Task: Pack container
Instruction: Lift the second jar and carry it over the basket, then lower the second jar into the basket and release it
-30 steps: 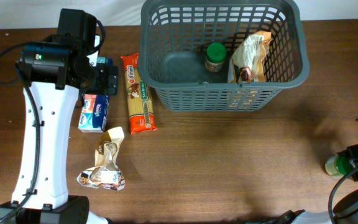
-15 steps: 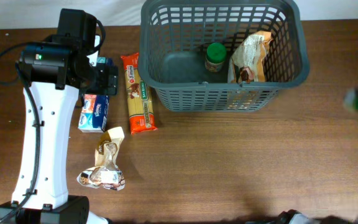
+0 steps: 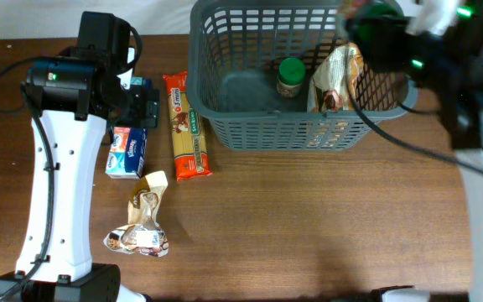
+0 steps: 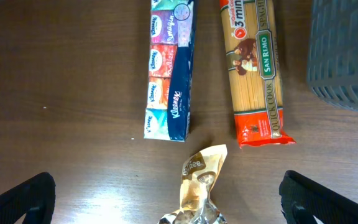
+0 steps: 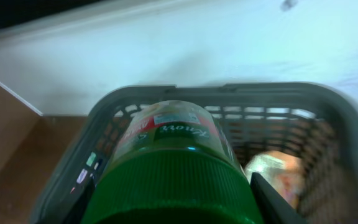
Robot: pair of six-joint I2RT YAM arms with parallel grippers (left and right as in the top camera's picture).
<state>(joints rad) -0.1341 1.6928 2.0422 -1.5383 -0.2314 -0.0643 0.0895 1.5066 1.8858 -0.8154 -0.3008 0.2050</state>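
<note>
Your container (image 3: 225,126) sits at 12 o'clock on the table (image 3: 325,226), its near rim facing a wide bare stretch of wood from 3 to 6 o'clock. Your right gripper (image 3: 392,38) hangs over the container's far rim at about 1 o'clock, clamped around a green-lidded jar (image 5: 173,168). Inside the container there is open floor on the 9 o'clock side. A second jar (image 3: 290,77) stands near the middle, and a tan bag (image 3: 338,80) leans just beside it at 3 o'clock.

Your left gripper (image 4: 168,180) is spread wide and holds nothing, above the goods at 9 o'clock.

Count:
- two jars
- two crumpled bags, the second being the crumpled wrapper (image 3: 145,222) at 7 o'clock
- one spaghetti pack (image 3: 185,126), close along the container's left wall
- one tissue pack (image 4: 169,74), just left of the spaghetti pack
</note>
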